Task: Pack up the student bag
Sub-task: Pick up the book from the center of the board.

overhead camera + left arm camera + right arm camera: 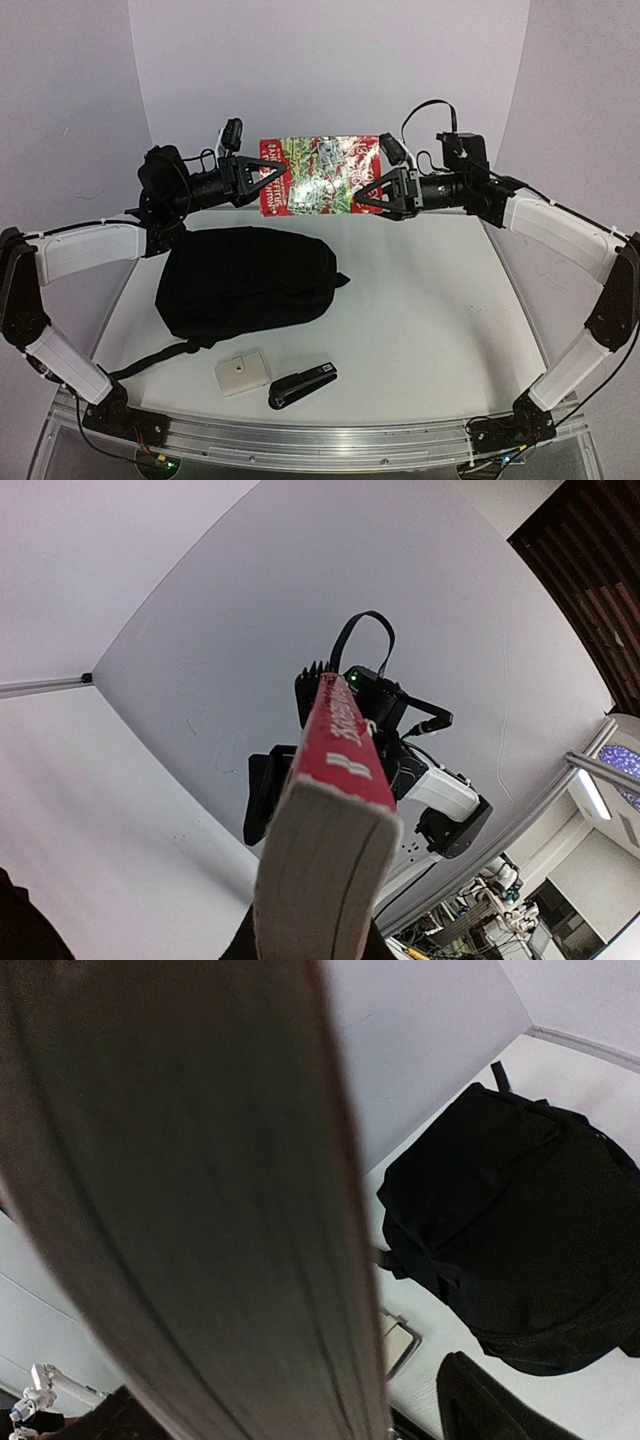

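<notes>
On the white table [420, 300] lies the black student bag [245, 285], seemingly zipped; left gripper [272, 178] clamps the book [320, 175].

- Both arms have white shell links joined by black joints.
- The left tool [272, 177] and the right tool [365, 196] end in black triangular open-frame fingers.
- Black cables loop over both wrists.
- Black bases sit on an aluminium rail [320, 438].

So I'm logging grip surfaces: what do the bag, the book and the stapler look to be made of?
The student bag: soft matte black fabric, slumped and creased. The book: paper block with a glossy red printed cover showing glare. The stapler: smooth black casing, probably plastic, though metal can't be ruled out.
</notes>
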`<state>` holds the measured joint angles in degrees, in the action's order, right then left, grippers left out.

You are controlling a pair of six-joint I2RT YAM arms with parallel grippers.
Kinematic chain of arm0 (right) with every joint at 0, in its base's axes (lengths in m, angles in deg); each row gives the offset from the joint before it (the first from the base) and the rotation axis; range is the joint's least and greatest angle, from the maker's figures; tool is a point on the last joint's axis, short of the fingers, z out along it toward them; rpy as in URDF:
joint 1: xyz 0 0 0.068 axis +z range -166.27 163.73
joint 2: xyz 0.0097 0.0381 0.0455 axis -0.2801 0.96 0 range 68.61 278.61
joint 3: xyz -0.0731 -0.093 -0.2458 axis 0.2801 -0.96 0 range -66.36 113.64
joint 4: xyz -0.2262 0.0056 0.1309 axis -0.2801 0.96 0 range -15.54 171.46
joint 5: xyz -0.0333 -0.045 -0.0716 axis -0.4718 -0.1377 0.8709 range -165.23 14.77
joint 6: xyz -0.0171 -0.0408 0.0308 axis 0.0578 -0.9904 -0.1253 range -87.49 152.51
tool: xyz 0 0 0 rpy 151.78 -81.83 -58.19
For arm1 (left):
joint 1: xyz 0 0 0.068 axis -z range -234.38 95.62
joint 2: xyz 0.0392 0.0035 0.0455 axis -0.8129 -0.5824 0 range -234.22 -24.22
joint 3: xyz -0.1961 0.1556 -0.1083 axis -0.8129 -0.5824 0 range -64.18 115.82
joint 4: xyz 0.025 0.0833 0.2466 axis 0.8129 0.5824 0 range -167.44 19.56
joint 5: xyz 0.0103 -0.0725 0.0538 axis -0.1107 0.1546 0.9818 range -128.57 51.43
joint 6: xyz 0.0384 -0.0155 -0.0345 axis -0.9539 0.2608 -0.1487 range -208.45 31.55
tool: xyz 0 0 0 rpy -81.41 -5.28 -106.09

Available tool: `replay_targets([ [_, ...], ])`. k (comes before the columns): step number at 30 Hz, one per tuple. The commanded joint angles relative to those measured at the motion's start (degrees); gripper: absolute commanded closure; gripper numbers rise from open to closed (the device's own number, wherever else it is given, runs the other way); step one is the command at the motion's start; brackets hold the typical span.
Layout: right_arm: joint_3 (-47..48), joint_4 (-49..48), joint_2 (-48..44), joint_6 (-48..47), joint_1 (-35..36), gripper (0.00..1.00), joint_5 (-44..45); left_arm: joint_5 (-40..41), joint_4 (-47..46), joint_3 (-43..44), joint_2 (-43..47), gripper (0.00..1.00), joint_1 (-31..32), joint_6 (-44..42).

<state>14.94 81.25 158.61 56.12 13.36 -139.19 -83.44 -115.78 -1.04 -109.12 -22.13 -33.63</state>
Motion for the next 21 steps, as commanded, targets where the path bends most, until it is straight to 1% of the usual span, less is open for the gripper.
replay_targets([
  [1, 3.81, -3.72, 1.28, 2.07, -0.02, 0.28, 0.32, -0.14, -12.23, -0.96, -0.85, 1.00, 0.01, 5.57],
  [3, 4.15, -4.73, 1.45, 3.75, -0.04, 0.37, 1.32, 0.56, -13.94, -1.81, -1.19, 1.00, -0.01, 6.89],
  [6, 3.86, -7.39, 1.69, 6.45, -0.09, 0.48, 1.94, 1.66, -15.90, -2.98, -1.65, 1.00, 0.01, 7.83],
  [9, 3.47, -9.31, 1.78, 7.82, -0.04, 0.56, 1.82, 1.88, -15.63, -3.11, -2.01, 1.00, 0.01, 7.87],
  [14, 2.76, -9.51, 1.85, 7.99, -0.15, 0.83, 1.25, 0.90, -11.87, -1.77, -2.80, 1.00, 0.02, 7.06],
  [15, 2.46, -9.54, 1.86, 8.03, -0.17, 0.88, 1.11, 0.69, -10.40, -1.32, -2.91, 0.97, 0.02, 6.35],
  [16, 2.13, -9.56, 1.86, 8.11, -0.22, 0.94, 0.97, 0.47, -8.67, -0.80, -2.99, 0.94, 0.00, 5.56],
  [17, 1.85, -9.53, 1.79, 8.35, -0.53, 0.99, 0.91, 0.54, -5.01, 0.10, -2.90, 0.83, -0.03, 4.41],
  [18, 1.34, -9.55, 1.68, 8.69, -1.25, 1.00, 0.82, 1.07, -1.75, 0.97, -2.67, 0.72, -0.03, 2.10],
  [19, 0.89, -9.53, 1.43, 9.02, -2.03, 1.00, 0.78, 1.71, 2.86, 1.67, -2.20, 0.59, -0.05, -0.29],
  [21, -0.24, -9.66, 0.58, 10.02, -4.25, 1.00, 1.12, 5.10, 13.89, 3.19, -0.96, 0.34, -0.04, -5.95],
])
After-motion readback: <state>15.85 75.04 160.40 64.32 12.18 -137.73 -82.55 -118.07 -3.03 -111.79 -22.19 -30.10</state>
